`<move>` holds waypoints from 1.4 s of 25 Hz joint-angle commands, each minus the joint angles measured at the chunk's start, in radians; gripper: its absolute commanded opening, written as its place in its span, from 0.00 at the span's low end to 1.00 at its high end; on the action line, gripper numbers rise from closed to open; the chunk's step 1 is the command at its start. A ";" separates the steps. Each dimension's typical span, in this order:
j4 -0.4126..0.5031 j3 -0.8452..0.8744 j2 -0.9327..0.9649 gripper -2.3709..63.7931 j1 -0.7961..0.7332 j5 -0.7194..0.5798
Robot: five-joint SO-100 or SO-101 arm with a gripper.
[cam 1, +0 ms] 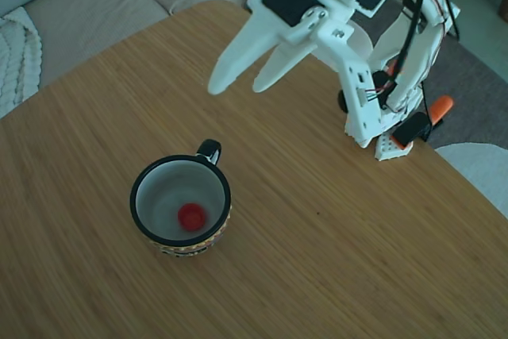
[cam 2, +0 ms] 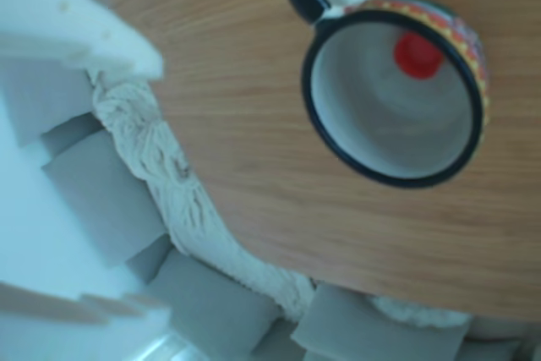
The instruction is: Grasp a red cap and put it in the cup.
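Writing: none can be read on the cup or the arm in either view.
Cup: the cup (cam 1: 181, 205) stands upright on the table near the front of the fixed view, black rim up, small black handle toward the arm; its outside shows a yellow and red pattern in the other view (cam 2: 396, 95).
Red cap: the red cap (cam 1: 191, 216) lies flat on the pale bottom inside the cup, also seen in the other view (cam 2: 418, 54).
Table: the table (cam 1: 333, 260), of light wood with fine grain and a rounded edge, is otherwise bare around the cup.
Jaws: the jaws (cam 1: 243, 80) hang in the air beyond the cup, well apart from it, slightly spread and holding nothing.
Arm: the white arm (cam 1: 357, 77) bends forward from its base at the table's far right edge.
Room: a grey sofa (cam 1: 87, 5) with a knitted cream throw (cam 1: 17, 53) sits behind the table.
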 commanded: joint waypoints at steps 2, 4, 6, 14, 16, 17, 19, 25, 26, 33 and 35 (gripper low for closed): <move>0.003 0.137 0.170 0.51 -0.049 0.005; 0.003 0.209 0.242 0.51 -0.086 0.006; 0.020 0.268 0.301 0.51 -0.118 0.006; 0.075 0.408 0.495 0.51 -0.204 0.008; 0.075 0.420 0.538 0.51 -0.193 0.009; 0.075 0.426 0.563 0.51 -0.192 0.009; 0.075 0.443 0.618 0.50 -0.192 0.011; 0.074 0.500 0.769 0.31 -0.190 0.040; 0.072 0.502 0.795 0.29 -0.183 0.052; 0.066 0.508 0.913 0.26 -0.164 0.061; 0.063 0.509 0.923 0.26 -0.164 0.064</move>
